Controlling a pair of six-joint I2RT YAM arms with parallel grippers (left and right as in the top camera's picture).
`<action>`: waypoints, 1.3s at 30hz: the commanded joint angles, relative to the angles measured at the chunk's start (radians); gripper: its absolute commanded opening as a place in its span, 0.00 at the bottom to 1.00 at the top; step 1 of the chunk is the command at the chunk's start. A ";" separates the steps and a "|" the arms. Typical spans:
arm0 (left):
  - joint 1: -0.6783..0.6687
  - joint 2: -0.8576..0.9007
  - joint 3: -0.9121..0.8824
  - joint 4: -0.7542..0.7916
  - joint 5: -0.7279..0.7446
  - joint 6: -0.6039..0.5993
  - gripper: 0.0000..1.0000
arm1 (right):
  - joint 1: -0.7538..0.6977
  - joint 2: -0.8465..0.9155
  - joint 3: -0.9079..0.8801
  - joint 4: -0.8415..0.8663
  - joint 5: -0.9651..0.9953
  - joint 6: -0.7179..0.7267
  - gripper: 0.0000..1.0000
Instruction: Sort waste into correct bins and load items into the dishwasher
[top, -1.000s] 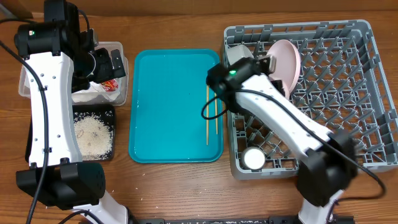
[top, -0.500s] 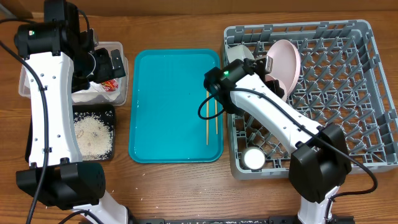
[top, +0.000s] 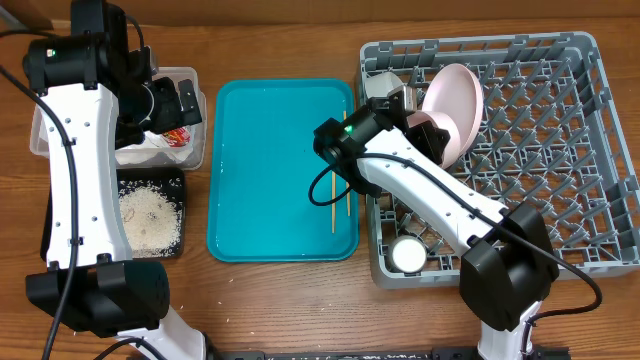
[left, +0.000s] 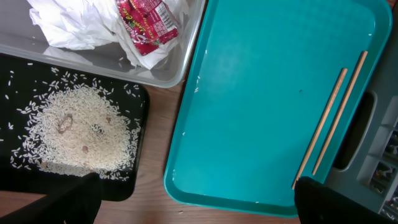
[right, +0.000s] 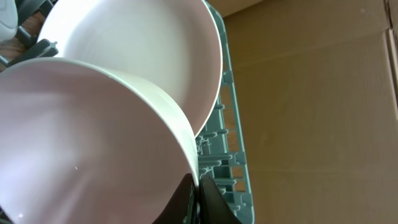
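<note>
My right gripper (top: 408, 108) is shut on the rim of a pale pink bowl (right: 81, 143) inside the grey dish rack (top: 560, 150), right beside the upright pale pink plate (top: 457, 92); the jaws pinch the rim in the right wrist view (right: 198, 190). A grey-white bowl (top: 378, 86) and a small cup (top: 407, 255) sit in the rack. Two chopsticks (top: 340, 195) lie on the teal tray's right side and show in the left wrist view (left: 333, 118). My left gripper (top: 170, 100) hovers open and empty (left: 196, 199) over the clear tub (top: 190, 75), which holds napkins (left: 81, 25) and the red wrapper (left: 146, 22). Rice (left: 78, 134) lies in the black tray (top: 178, 180).
The teal tray (top: 270, 150) lies between the bins and the rack. The right arm's links reach across the rack's left edge and the tray's right rim. Brown cardboard (right: 311, 93) stands beyond the rack's far wall.
The right arm's forearm has swung left over the tray's right edge, and the held bowl has shifted slightly left in the rack. The left arm has not moved.
</note>
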 joint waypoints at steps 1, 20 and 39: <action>0.000 -0.017 0.012 0.002 0.000 0.004 1.00 | 0.005 -0.003 0.004 0.000 -0.028 -0.014 0.04; 0.000 -0.017 0.012 0.002 0.000 0.004 1.00 | 0.004 -0.003 -0.131 0.019 0.042 0.021 0.04; 0.000 -0.017 0.012 0.002 0.000 0.004 1.00 | 0.011 -0.003 -0.128 0.045 0.135 0.032 0.04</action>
